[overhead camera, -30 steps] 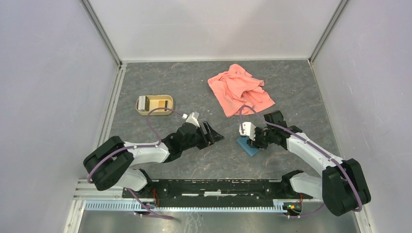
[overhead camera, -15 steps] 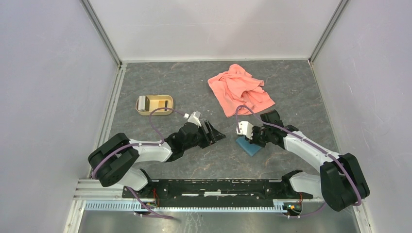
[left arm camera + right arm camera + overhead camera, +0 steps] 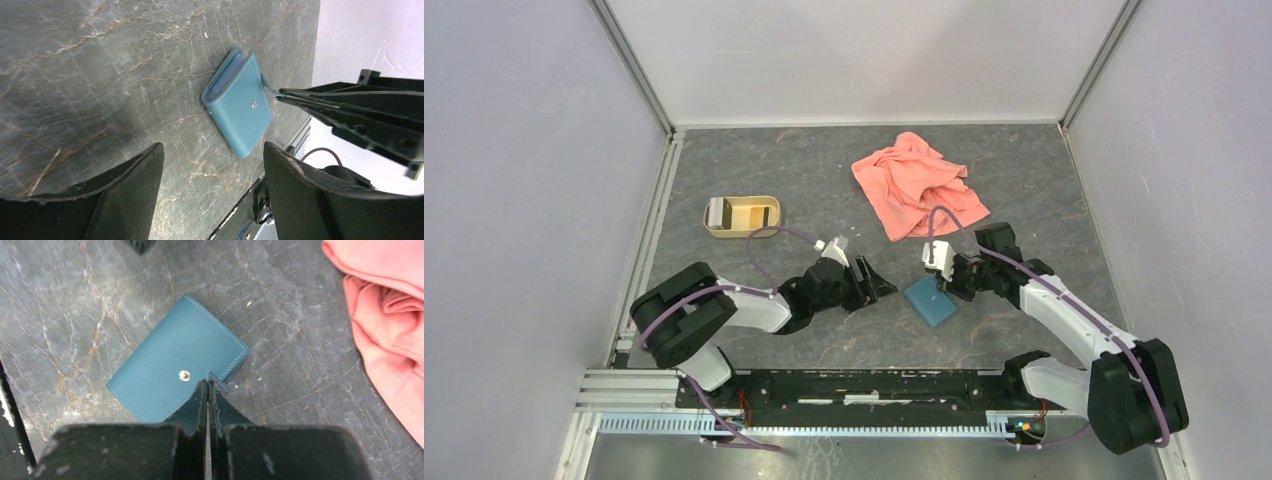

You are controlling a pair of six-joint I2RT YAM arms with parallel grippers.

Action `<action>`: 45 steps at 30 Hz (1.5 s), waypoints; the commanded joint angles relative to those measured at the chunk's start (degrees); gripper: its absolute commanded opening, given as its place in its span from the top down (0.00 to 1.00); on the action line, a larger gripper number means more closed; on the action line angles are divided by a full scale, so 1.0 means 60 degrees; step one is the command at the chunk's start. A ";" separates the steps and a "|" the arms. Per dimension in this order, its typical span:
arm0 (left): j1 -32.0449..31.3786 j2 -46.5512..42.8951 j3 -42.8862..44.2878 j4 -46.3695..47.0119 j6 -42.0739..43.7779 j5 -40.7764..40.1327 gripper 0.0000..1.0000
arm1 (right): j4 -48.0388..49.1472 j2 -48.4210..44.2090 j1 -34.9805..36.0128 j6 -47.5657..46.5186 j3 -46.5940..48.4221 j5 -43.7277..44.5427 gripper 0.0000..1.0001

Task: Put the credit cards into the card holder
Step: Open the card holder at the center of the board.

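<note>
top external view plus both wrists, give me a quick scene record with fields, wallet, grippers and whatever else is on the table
teal-blue fold-over card holder: closed, flat on the grey marbled tabletop, snap button up
right gripper: jaws shut, pinching a thin teal tab at the holder's edge
left gripper: jaws open, empty, pointed at the holder
tan oval tray: far left
crumpled salmon-pink cloth: far side, apart from the holder
credit cards: not clearly visible

The right tool (image 3: 207, 382), fingers pressed together, pinches a tab on the closed card holder (image 3: 170, 365) near pink cloth (image 3: 385, 315).
</note>
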 commanded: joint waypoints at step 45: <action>-0.0400 0.0847 0.2115 -0.1981 0.2427 -0.0829 0.47 | 0.3317 -0.1005 -0.2074 0.3628 0.0665 0.3377 0.11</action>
